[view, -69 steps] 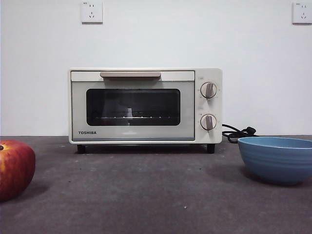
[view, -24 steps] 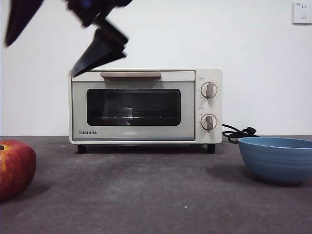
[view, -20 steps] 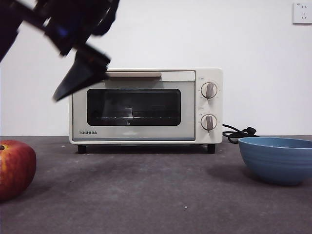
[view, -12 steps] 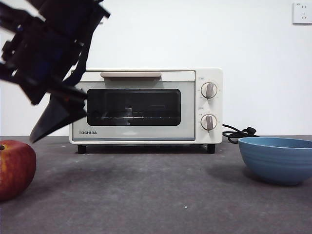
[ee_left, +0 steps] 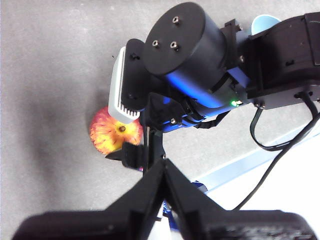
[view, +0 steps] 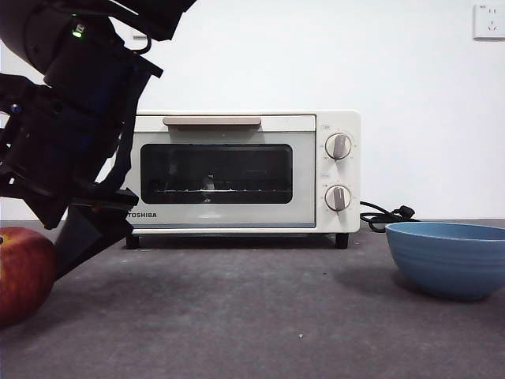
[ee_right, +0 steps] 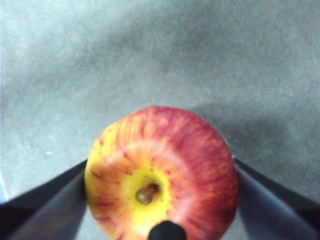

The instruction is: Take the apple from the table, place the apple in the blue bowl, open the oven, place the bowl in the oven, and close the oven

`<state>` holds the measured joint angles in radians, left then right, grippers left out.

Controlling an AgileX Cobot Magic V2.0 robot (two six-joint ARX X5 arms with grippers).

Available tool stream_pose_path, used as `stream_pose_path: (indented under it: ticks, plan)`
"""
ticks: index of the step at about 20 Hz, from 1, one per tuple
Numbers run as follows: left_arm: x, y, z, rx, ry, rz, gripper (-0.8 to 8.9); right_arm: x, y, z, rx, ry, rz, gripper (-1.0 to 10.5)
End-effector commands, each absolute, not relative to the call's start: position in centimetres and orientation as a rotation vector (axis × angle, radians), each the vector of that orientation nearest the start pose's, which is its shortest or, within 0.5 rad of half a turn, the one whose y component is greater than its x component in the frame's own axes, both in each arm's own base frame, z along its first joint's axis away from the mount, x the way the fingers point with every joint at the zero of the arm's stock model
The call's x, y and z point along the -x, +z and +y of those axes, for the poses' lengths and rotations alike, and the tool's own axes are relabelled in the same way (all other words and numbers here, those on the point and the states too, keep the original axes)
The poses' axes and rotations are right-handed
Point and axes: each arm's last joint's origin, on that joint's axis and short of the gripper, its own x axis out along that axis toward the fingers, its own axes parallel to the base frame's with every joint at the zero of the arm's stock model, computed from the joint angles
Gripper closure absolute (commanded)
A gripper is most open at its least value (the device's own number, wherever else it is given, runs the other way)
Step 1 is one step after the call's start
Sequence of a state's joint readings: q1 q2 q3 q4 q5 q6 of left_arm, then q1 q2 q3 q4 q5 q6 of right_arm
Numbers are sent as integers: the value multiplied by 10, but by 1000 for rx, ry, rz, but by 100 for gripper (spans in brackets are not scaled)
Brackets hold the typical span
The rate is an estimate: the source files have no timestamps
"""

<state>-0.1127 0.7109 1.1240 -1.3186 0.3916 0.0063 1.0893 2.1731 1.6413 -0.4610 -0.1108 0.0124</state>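
straddling the round red apple with yellow-orange streaks (ee_right: pixel 161 175), the right end effector (ee_right: pixel 160 197) stood spread wide, a black jaw at each flank, seemingly not yet clamped. that apple sat near the dark grey speckled bench's (view: pixel 260 308) left edge. the left end effector (ee_left: pixel 164 167) hung above, jaws pressed together, holding nothing.

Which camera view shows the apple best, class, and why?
The right wrist view: the apple fills the frame from above, stem hollow visible, between the right end effector jaws. The front view crops it at the edge; the left wrist view shows it small, partly hidden.
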Motion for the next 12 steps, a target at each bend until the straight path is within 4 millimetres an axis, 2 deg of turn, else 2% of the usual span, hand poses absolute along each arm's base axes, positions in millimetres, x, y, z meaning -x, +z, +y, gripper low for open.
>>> stream_pose_path:
  ticks: [1, 3, 6, 9, 12]
  plan:
    - [-76, 355, -20, 123, -473, 901, 819, -207, 170, 412, 501, 1062, 947, 963]
    - [-76, 355, -20, 123, -473, 901, 819, -205, 195, 404, 541, 1035, 894, 962]
    - [-76, 355, -20, 123, -473, 901, 819, -199, 242, 381, 594, 957, 832, 958]
    - [-79, 355, -20, 123, -473, 905, 819, -191, 289, 348, 626, 880, 793, 958]
    - [-87, 354, -21, 124, -472, 917, 819, -186, 328, 308, 659, 755, 773, 958]
